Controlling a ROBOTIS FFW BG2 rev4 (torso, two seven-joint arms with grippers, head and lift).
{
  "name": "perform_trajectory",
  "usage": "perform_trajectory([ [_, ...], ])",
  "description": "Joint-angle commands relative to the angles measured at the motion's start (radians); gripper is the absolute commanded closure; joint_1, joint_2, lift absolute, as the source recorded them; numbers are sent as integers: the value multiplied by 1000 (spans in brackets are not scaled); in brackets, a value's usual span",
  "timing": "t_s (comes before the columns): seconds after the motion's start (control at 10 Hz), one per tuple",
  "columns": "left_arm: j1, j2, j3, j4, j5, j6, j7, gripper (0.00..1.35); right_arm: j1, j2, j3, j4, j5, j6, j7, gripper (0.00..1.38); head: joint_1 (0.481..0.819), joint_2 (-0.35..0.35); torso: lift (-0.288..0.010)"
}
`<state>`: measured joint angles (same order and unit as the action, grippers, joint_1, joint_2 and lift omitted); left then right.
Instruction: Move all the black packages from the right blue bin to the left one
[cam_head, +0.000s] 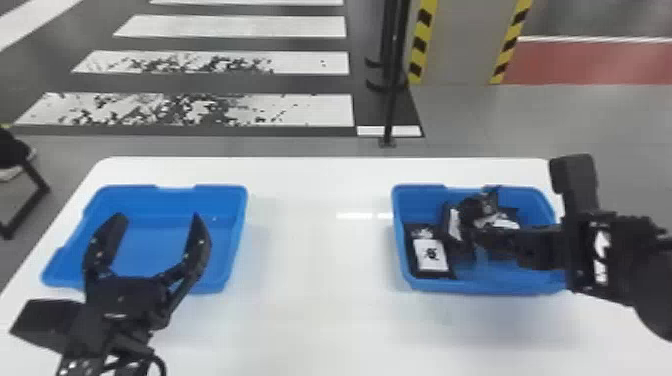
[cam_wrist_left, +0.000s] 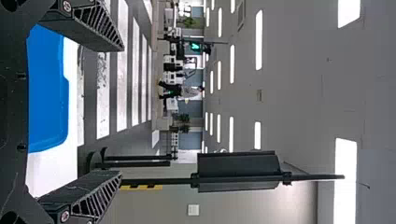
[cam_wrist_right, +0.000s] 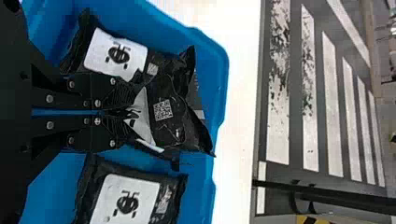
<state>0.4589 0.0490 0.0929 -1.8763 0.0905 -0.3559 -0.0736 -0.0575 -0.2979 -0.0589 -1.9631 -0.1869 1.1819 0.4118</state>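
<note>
The right gripper (cam_head: 474, 236) had its two fingers pinched on a crumpled black package (cam_wrist_right: 170, 112) inside the right blue bin (cam_head: 480, 286). A second package (cam_head: 431, 255), white label up, lay by that bin's left wall, and a third package (cam_wrist_right: 130, 200) lay to the right. Across the white table (cam_head: 320, 300), the left gripper (cam_head: 158, 220) hung wide open at the left bin (cam_head: 230, 235).

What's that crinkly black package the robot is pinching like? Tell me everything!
The black package looks like thin, shiny plastic, all crumpled, with pointy corners. It has a creased white label and a square code patch. The right gripper pinches it by the label, at the right blue bin. I can't tell whether it's lifted.
</note>
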Motion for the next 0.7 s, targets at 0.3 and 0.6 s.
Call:
perform_trajectory([
  [0.3, -20, 20, -81, -22, 65, -15, 6, 96, -122, -9, 127, 38, -178, -36, 65, 1118, 695, 68, -140],
  [0.6, -54, 71, -238, -54, 111, -5, 6, 117, -257, -12, 306, 155, -256, -65, 91, 1118, 695, 120, -140],
])
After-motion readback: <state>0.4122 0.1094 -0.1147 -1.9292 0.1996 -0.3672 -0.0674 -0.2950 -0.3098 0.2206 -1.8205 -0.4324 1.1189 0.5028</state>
